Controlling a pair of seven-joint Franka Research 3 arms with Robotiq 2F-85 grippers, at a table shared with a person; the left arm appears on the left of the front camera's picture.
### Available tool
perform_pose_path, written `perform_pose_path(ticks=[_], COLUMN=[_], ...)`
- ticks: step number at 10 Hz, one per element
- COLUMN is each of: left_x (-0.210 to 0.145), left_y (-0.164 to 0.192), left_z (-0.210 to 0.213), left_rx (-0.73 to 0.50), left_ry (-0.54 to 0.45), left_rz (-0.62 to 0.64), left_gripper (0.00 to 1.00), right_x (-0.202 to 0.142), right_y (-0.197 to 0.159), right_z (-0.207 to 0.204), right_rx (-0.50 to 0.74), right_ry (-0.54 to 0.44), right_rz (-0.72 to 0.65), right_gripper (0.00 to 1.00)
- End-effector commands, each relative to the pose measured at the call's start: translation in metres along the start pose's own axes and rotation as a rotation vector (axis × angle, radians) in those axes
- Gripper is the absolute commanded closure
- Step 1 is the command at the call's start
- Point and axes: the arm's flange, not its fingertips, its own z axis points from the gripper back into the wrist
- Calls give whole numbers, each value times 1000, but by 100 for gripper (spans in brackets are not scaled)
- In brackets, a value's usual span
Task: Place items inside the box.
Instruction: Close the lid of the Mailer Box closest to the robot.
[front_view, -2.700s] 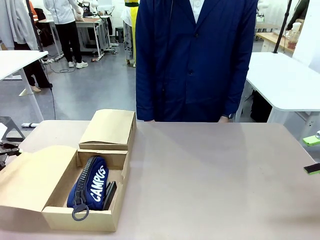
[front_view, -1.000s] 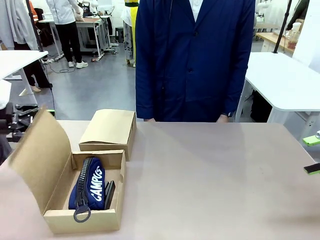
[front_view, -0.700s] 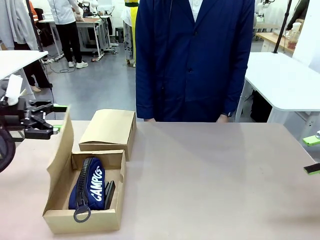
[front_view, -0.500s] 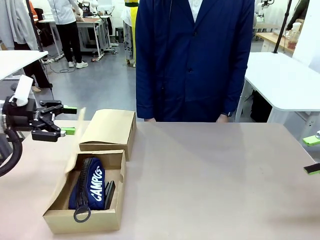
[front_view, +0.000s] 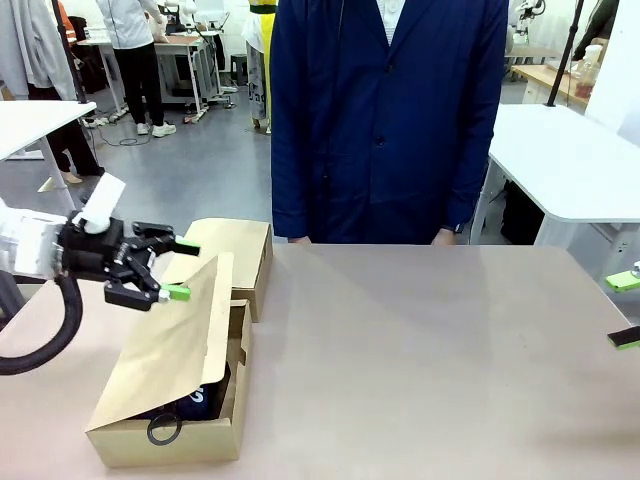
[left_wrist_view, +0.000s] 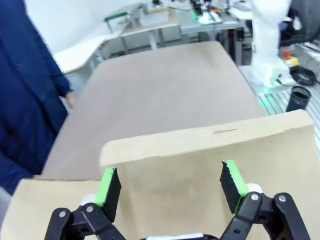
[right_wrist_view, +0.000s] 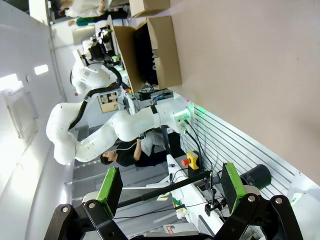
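The box (front_view: 170, 440) sits at the near left of the table, its flap lid (front_view: 175, 340) tilted halfway down over the opening. My left gripper (front_view: 180, 268) is open, its green pads at the flap's upper edge. In the left wrist view the flap (left_wrist_view: 200, 165) lies just beyond the open left gripper (left_wrist_view: 170, 182). Under the flap a strip of the navy pencil case (front_view: 195, 393) and its ring zip pull (front_view: 163, 431) show; the other contents are hidden. My right gripper (front_view: 628, 310) stands open at the right edge, holding nothing. The right wrist view shows the box (right_wrist_view: 165, 50) far off beyond the open right gripper (right_wrist_view: 171, 186).
A second, closed cardboard box (front_view: 240, 245) stands directly behind the first, touching it. A person in a dark blue coat (front_view: 390, 120) stands at the far edge, with hands low at the table's rim. The brown tabletop (front_view: 430, 350) stretches bare to the right.
The flap has swung from upright at the left to leaning over the box. My left gripper has moved right and up along with it. The right gripper has not moved.
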Motion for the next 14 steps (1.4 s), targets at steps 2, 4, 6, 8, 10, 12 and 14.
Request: perform_pose_path(ticks=[2, 4, 6, 8, 10, 12, 14], left_x=[-10, -17, -20, -23, -10, 22, 49], left_y=[-48, -54, -54, -53, -49, -49, -59], left_z=[-32, -41, -48, -49, -35, -4, 37], left_rx=[-175, -193, -234, -259, -216, -193, -203], left_ry=[117, 168, 190, 204, 188, 221, 133], left_rz=[-37, -44, -30, -18, -49, 27, 125], left_gripper=[0, 0, 0, 0, 0, 0, 0], right_x=[0, 0, 0, 0, 0, 0, 0], right_y=[4, 4, 4, 4, 4, 4, 4], right_z=[0, 0, 0, 0, 0, 0, 0], right_rx=[23, 23, 23, 23, 23, 23, 23], right_ry=[-6, -6, -6, -6, -6, -6, -6], right_rz=[-13, -13, -13, -13, -13, -13, -13], right_gripper=[0, 0, 0, 0, 0, 0, 0])
